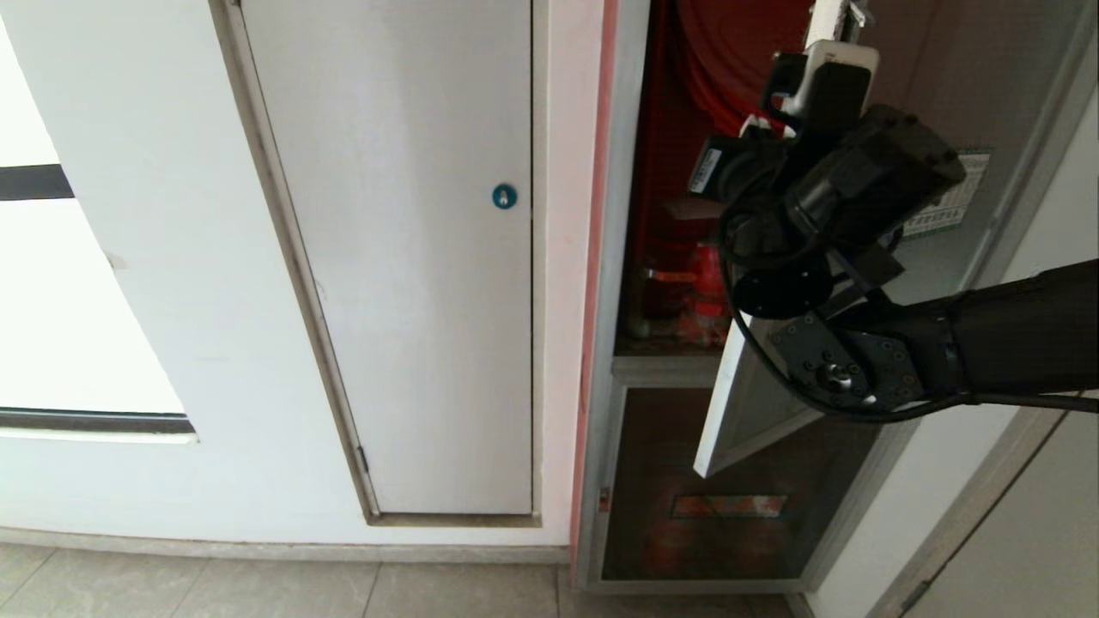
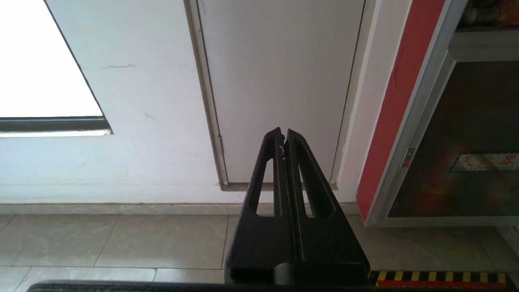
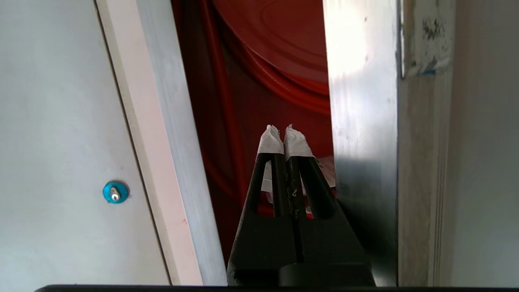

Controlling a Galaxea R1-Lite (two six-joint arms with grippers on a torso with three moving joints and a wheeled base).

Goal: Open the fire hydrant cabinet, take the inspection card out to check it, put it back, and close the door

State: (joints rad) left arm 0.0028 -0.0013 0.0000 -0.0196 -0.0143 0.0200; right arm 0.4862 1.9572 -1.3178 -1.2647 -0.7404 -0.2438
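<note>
Black plastic, nearest: the right end effector (image 3: pixel 284 140) fills the lower middle of the right wrist frame, its white-taped fingertips (image 3: pixel 269 142) pressed together, gripping nothing.
Right arm: enters the head frame from the right edge and rises to the upper right, in front of the cabinet opening.
Left end effector (image 2: pixel 284 140): closed and empty, seen only in the left wrist frame, pointing low at the white door (image 2: pixel 279 81) and the tiled floor (image 2: pixel 121 239).
Door (image 1: pixel 747 412): swung open in the right half of the head frame, its pale aluminium edge slanting down to the lower middle right; a green-bordered sticker (image 1: pixel 949 202) shows behind the arm.
Fire hydrant cabinet (image 1: pixel 605 343): silver frame with a red strip, right of centre; the lower panel is dark glass.
Inside, farthest: red hose (image 3: pixel 284 52) coiled round a reel at the top, red valve (image 1: pixel 700 287) lower down.
Inspection card: cannot be told apart for certain in any frame.
White door lock (image 1: pixel 504 196): small blue round, centre left.
</note>
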